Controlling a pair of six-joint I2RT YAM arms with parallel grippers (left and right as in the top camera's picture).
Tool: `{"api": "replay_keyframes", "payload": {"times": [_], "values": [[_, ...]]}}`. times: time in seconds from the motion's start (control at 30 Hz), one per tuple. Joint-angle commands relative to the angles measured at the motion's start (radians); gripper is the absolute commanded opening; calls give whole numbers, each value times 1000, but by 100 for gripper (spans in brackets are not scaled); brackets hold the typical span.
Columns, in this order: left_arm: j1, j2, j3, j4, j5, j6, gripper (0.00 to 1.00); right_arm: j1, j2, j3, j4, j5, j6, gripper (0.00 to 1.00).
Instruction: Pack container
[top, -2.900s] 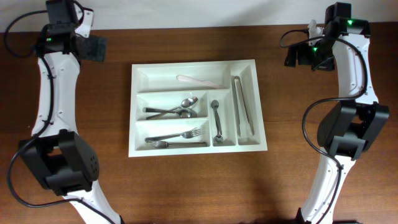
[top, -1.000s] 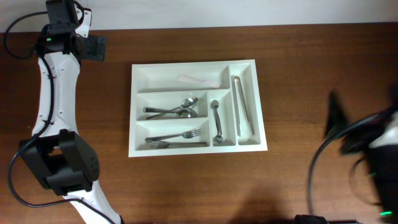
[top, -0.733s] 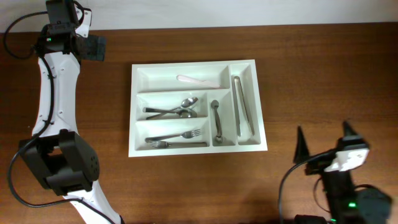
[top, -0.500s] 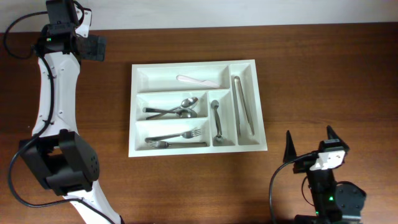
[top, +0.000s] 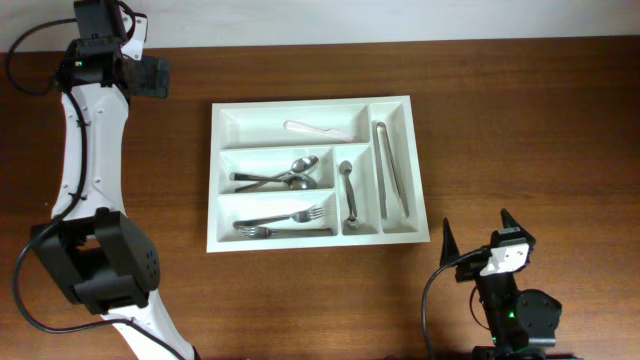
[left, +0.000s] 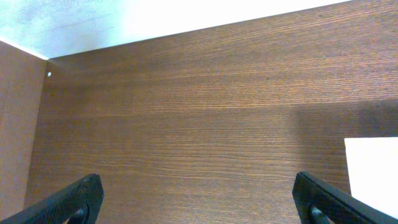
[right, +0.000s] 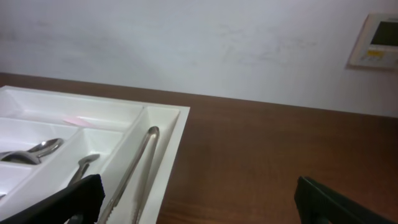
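Overhead: container (top: 250, 126) holds two forks (top: 286, 223), perhaps two spoons (top: 288, 176); left tool (left: 196, 190), right tool (right: 198, 190) spread.

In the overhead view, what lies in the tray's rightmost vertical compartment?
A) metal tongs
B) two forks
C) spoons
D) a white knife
A: a pair of metal tongs lies lengthwise, alone, in the rightmost vertical compartment of the container.

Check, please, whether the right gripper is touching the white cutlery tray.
Apart. The overhead view shows bare table between the open right gripper and the tray.
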Motion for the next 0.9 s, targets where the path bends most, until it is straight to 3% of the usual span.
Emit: {"api": "replay_keyframes", "payload": {"times": [0.0,0.87], "values": [[2,-2,13,2,-3,-11,99,8,-27,-27,-12,0,10,99],[2,-2,13,2,-3,-10,99,7,-31,-27,-27,29,9,99]]}}
